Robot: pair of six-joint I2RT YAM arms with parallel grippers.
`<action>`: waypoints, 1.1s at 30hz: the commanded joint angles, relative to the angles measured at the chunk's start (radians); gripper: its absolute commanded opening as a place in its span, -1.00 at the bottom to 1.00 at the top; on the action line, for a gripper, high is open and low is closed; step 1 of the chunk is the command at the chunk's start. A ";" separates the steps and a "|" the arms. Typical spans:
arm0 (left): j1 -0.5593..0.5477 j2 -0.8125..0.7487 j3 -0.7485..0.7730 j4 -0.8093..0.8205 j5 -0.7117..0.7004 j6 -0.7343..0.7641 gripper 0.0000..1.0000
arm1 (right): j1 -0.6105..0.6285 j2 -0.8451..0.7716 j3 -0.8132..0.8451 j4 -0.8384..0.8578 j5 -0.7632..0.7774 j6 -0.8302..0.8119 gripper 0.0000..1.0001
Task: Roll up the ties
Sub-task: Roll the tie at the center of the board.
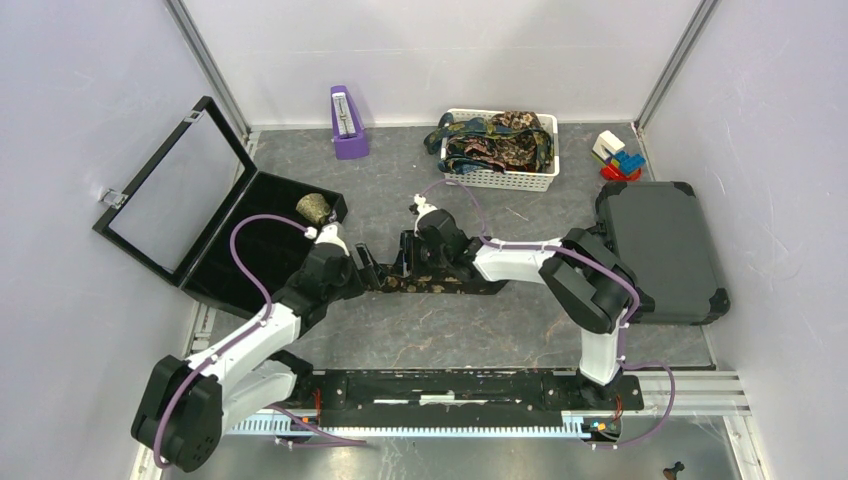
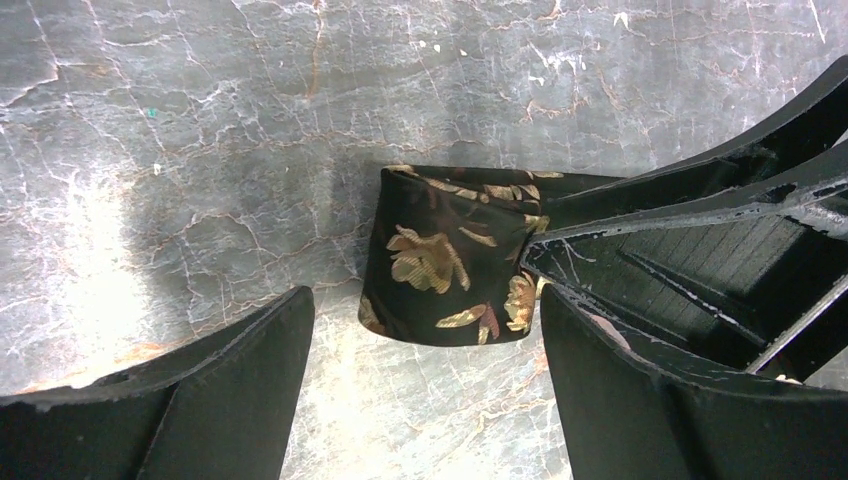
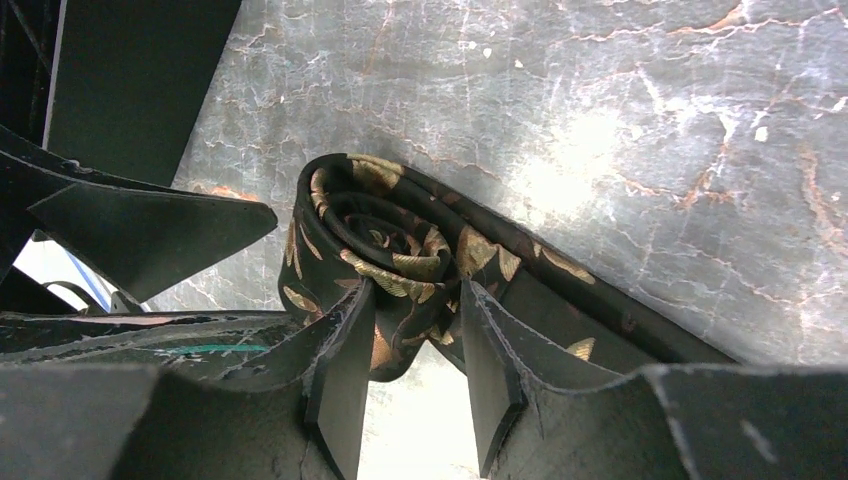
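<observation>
A black tie printed with gold leaves lies on the grey, marble-veined table in the middle of the scene. Its left end is wound into a tight spiral and the flat strip runs off to the right. The right gripper, its black fingers drawn narrow, is closing on the coil's outer layers. The left gripper stands wide, its curved fingers either side of the roll. One finger sits just beside the cloth, though contact is not clear. More patterned ties lie heaped in a white mesh basket at the far edge. A black hinged case sits open at far left, holding a small olive roll.
</observation>
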 commanded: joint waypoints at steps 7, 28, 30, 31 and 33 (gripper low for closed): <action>0.026 0.030 0.001 0.075 0.036 0.035 0.76 | -0.023 0.024 -0.006 0.028 -0.016 -0.028 -0.16; 0.122 0.151 -0.077 0.337 0.207 0.004 0.64 | -0.036 0.045 -0.020 0.045 -0.027 -0.029 -0.19; 0.123 0.168 -0.083 0.362 0.218 -0.001 0.63 | -0.037 0.049 -0.022 0.046 -0.028 -0.029 -0.19; 0.125 0.176 -0.085 0.377 0.223 -0.003 0.62 | -0.038 0.052 -0.022 0.046 -0.028 -0.029 -0.19; 0.125 0.191 -0.091 0.403 0.234 -0.005 0.58 | -0.039 0.054 -0.022 0.048 -0.030 -0.029 -0.20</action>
